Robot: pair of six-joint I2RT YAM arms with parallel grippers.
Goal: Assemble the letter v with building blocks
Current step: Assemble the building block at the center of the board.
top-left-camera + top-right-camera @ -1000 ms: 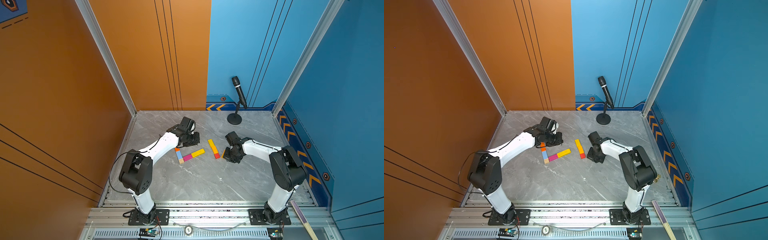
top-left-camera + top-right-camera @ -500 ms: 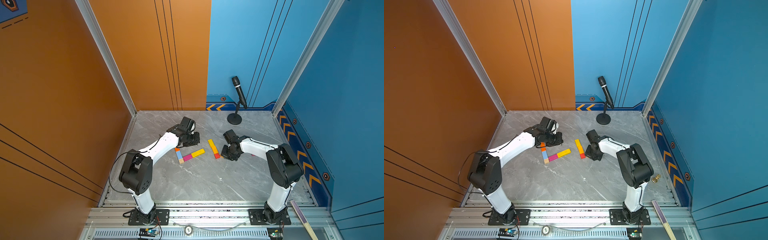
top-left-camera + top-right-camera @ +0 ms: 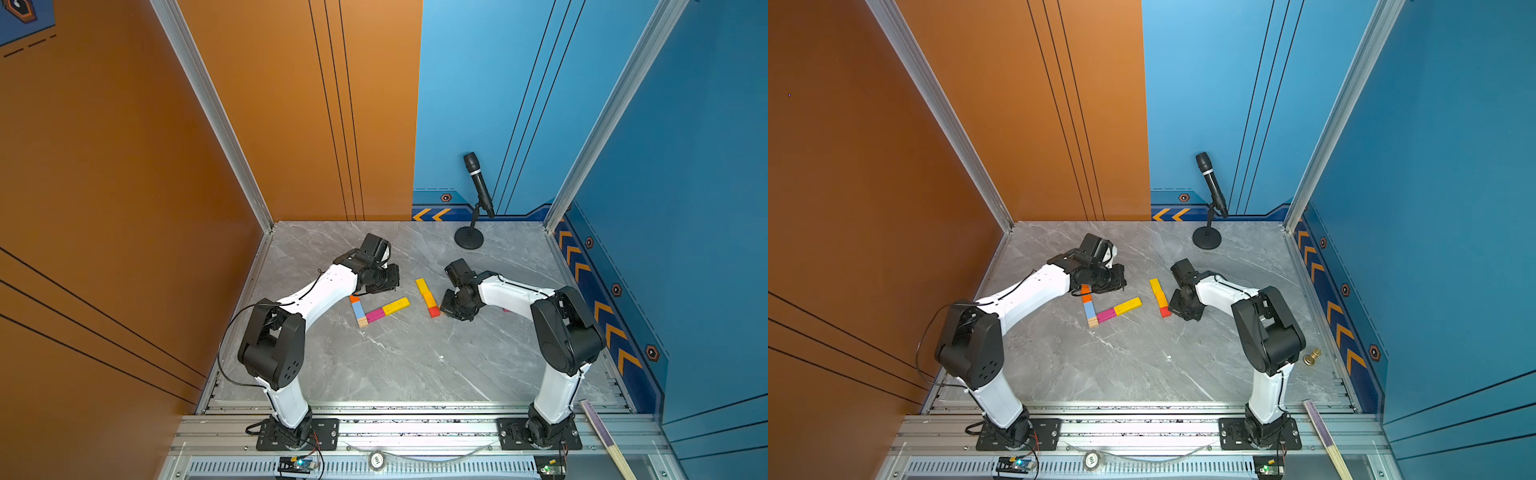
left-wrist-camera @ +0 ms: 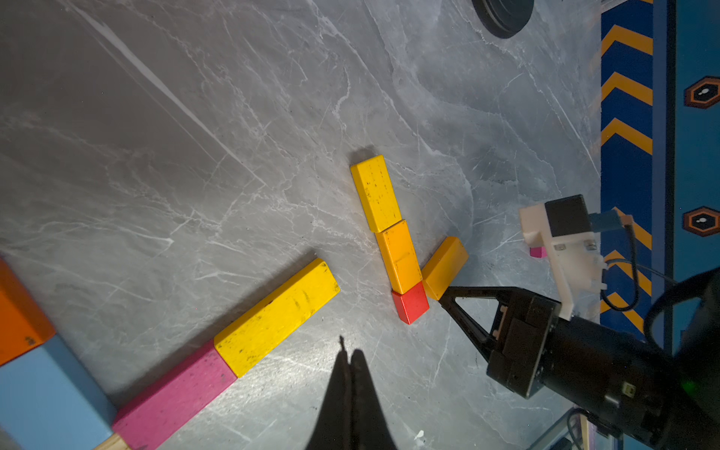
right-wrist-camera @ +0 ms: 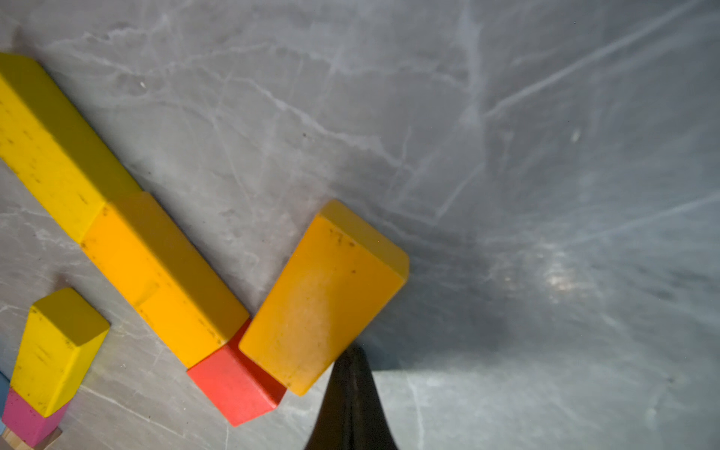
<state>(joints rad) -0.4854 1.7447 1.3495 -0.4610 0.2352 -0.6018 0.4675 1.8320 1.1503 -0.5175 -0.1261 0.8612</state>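
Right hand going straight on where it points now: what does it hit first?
The angled amber block. The shut right hand has its tip at that block's near edge, seemingly touching it, though contact is hard to confirm. The red cube lies right beside that end.

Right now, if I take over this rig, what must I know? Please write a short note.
Left pincer: shut, empty, near the pink brick.
Right pincer: shut, empty, tip at the loose amber brick's end, apparently touching.
Blocks: yellow brick, amber brick and red cube lie in one line; the loose amber brick slants off the red cube. Apart: orange brick, light blue brick, wood cube, pink brick, longer yellow brick form a corner.
Done: one stroke of the V, second begun.
Left: extend the second stroke.
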